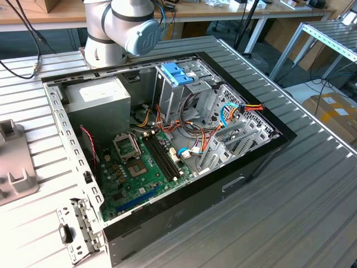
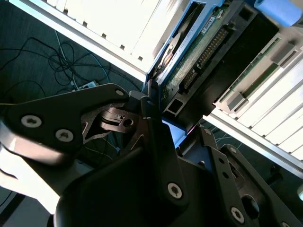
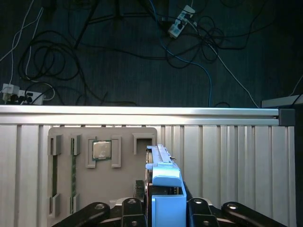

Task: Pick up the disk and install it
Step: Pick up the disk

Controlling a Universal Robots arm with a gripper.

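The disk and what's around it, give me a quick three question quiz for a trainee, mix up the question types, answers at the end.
1. True or false: the disk sits inside the open computer case.
2. In the first wrist view, what lies in the grey tray near the disk? A) a processor chip B) a screwdriver C) a fan
3. Fill in: the plastic rails framing the disk are ___.
Key: 1 false, it is at the gripper, by the grey tray on the slatted table; 2 A; 3 blue.
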